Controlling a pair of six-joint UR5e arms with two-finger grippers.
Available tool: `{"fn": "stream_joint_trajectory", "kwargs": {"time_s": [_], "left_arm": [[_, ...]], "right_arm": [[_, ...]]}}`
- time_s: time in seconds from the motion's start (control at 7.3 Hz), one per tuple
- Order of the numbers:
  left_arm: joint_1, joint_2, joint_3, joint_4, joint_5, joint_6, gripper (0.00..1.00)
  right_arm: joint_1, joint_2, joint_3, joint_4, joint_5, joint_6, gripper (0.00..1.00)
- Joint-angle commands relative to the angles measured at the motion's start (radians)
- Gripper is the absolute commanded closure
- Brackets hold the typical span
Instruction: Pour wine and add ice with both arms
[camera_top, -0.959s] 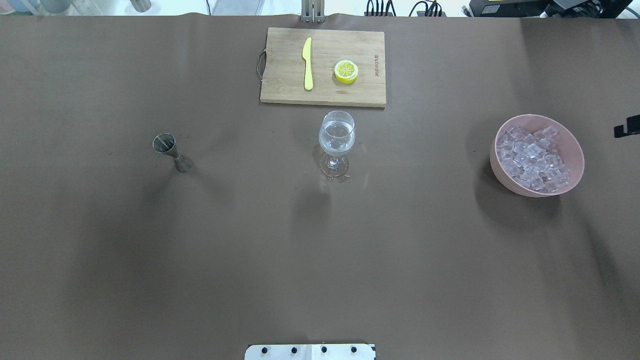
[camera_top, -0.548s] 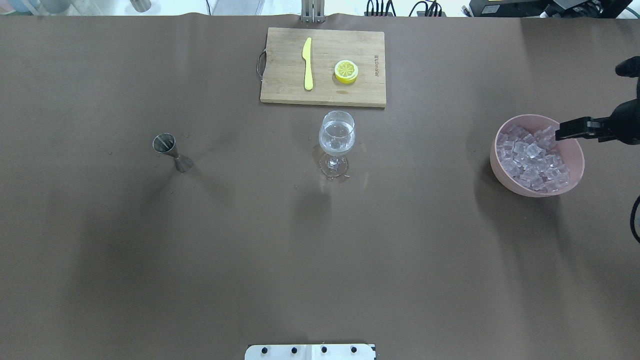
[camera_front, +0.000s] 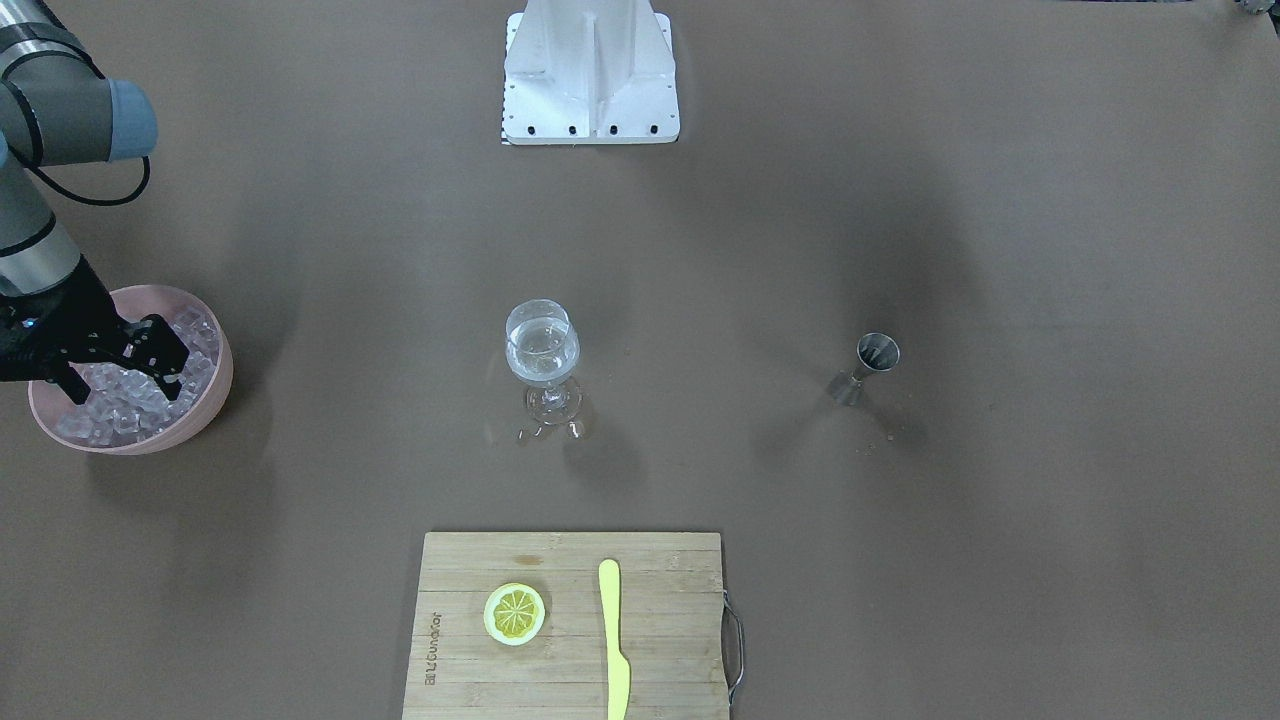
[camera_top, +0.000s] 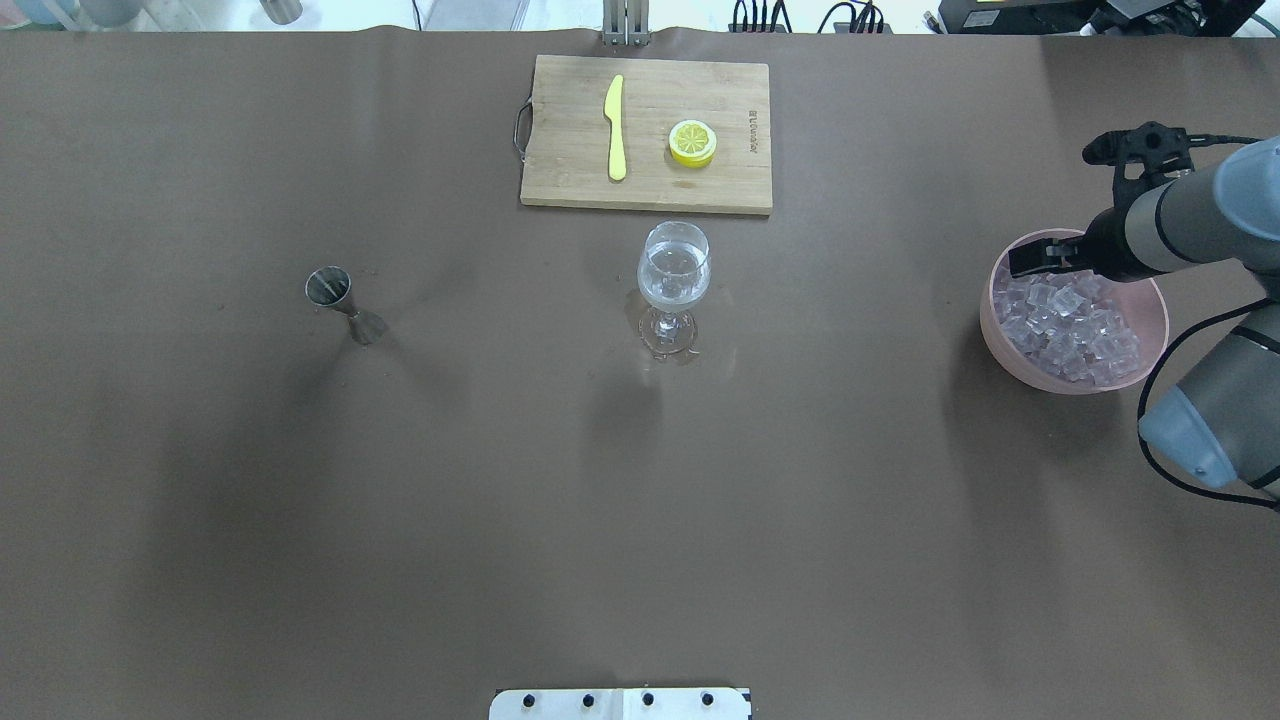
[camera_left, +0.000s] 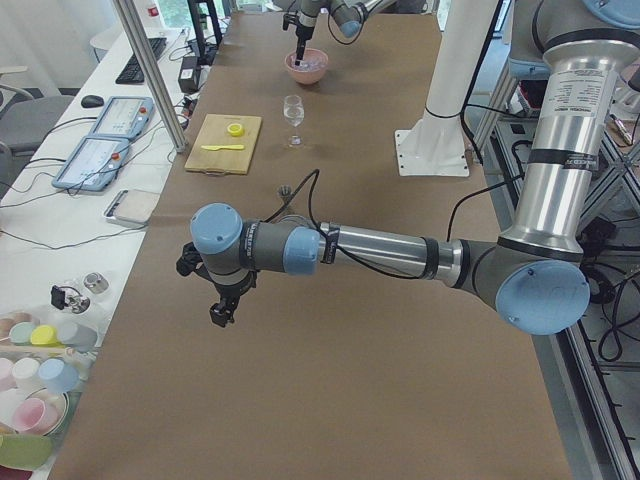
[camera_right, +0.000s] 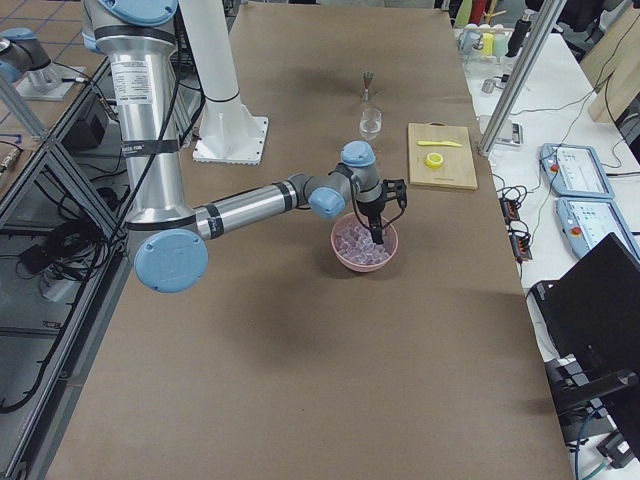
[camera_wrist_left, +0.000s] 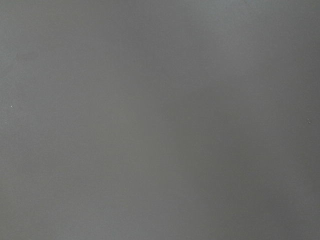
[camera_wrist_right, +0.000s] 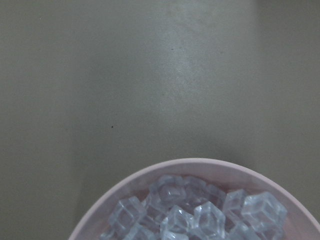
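From the robot's side, a cutting board (camera_top: 570, 170) with knife (camera_top: 615, 128) and lemon slice (camera_top: 692, 143) lay behind the wine glass (camera_top: 674, 275), a jigger (camera_top: 347, 307) left of it, a bowl (camera_top: 1000, 345) of ice (camera_top: 1070, 325) right.

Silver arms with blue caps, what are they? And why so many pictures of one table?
They are robot arms on a white base. Each ends in a gripper: two fingers for picking things up. The pictures show one moment from several cameras: above the table, facing the robot, at each table end, and on each wrist. The right gripper hangs over a pink bowl heaped with ice; its wrist camera sees those cubes close up. The gripper is open. The left gripper hovers over bare table, so its camera shows only plain table. In the middle stands a glass holding a little clear wine. There is also a small metal measuring cup, and a wooden board with a yellow knife and a lemon slice.
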Motion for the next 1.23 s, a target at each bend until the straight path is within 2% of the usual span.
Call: {"fn": "stream_joint_trajectory", "kwargs": {"time_s": [0.0,0.27,0.41,0.69,1.1], "left_arm": [[-0.002,0.0,0.0,0.0,0.0,-0.002,0.01],[-0.001,0.0,0.0,0.0,0.0,-0.002,0.01],[-0.001,0.0,0.0,0.0,0.0,-0.002,0.01],[-0.001,-0.001,0.0,0.0,0.0,-0.002,0.01],[0.001,0.0,0.0,-0.002,-0.002,-0.002,0.01]], "right_arm": [[-0.004,-0.007,-0.009,0.001,-0.02,-0.007,0.01],[-0.004,-0.021,0.017,0.001,-0.02,-0.003,0.02],[-0.005,-0.048,0.029,0.001,-0.02,0.002,0.06],[-0.013,-0.084,0.037,0.001,-0.02,0.002,0.25],[-0.033,-0.073,0.04,0.001,-0.02,0.008,0.4]]}}
